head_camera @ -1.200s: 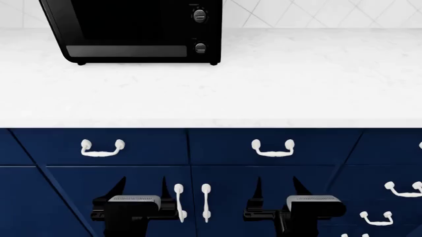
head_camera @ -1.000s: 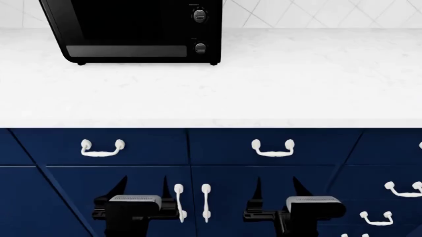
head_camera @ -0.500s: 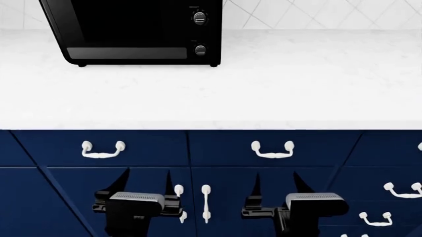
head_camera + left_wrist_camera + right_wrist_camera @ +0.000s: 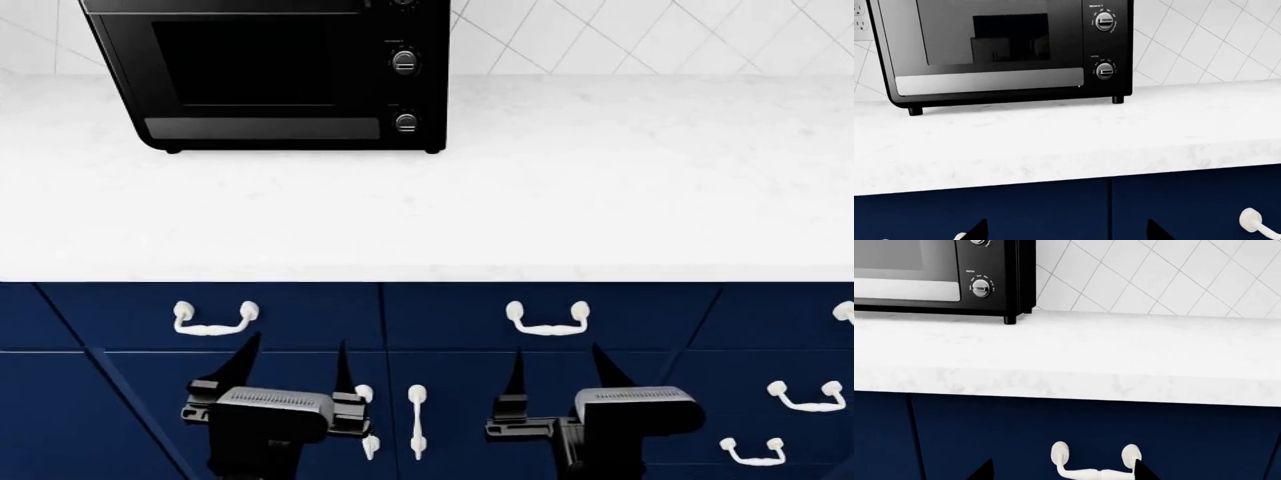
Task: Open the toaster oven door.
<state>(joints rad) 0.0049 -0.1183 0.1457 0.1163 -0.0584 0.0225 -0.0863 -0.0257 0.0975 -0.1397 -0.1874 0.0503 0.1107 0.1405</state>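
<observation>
The toaster oven (image 4: 274, 75) sits at the back left of the white bench (image 4: 601, 190), close to the tiled wall, door (image 4: 247, 70) shut. Both arms hang low in front of the navy cabinets, well below the bench edge, so the oven lies up and fwd from each end effector. The left end effector (image 4: 290, 365) is nearer, roughly under the door; the right end effector (image 4: 558, 368) is off to the side past the knob column (image 4: 404, 90). Both have fingers spread apart, nothing held.

Door's long axis runs side to side, w/ a pale strip along its lower edge (image 4: 991, 81); can't tell if that's the handle. My guess: left arm goes up and in.

Oven interior: dark through the glass, can't tell what's inside.
</observation>
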